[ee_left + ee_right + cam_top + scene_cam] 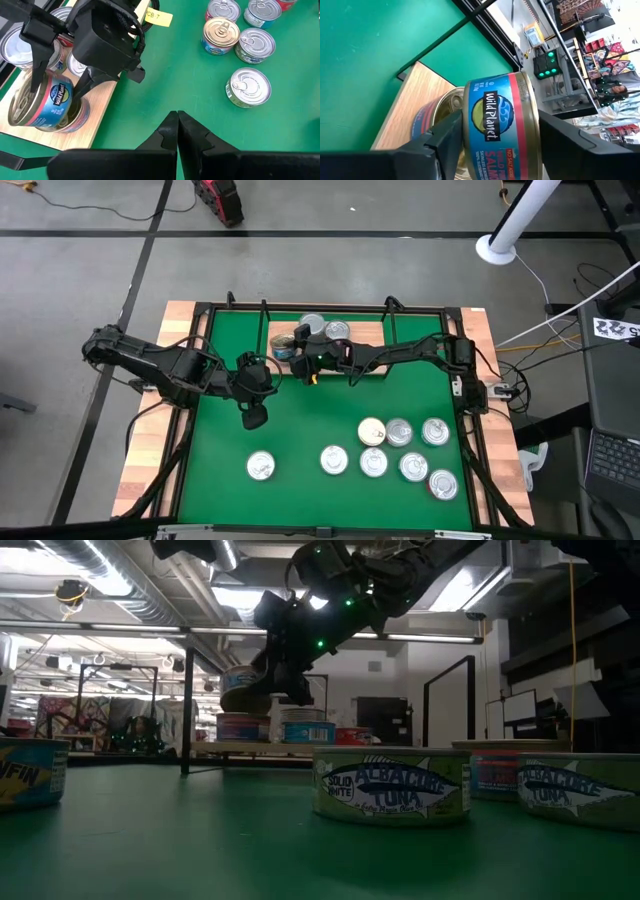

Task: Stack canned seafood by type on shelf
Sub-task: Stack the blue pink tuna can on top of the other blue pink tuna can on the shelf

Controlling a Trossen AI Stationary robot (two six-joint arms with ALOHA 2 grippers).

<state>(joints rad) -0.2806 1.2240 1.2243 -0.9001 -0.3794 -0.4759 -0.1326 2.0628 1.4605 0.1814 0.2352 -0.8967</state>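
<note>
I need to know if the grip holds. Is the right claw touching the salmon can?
Touching: the right wrist view shows both fingers of the right claw pressed against the salmon can.

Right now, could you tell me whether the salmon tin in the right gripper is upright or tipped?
Tipped. The salmon tin leans between the right gripper's fingers, its lid facing sideways, above another tin on the shelf.

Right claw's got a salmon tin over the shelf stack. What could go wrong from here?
The salmon tin sits tilted between the right claw's fingers above the tin below; released like this, it may land askew and slide off. It hangs near the shelf edge, so it could roll onto the mat.
</note>
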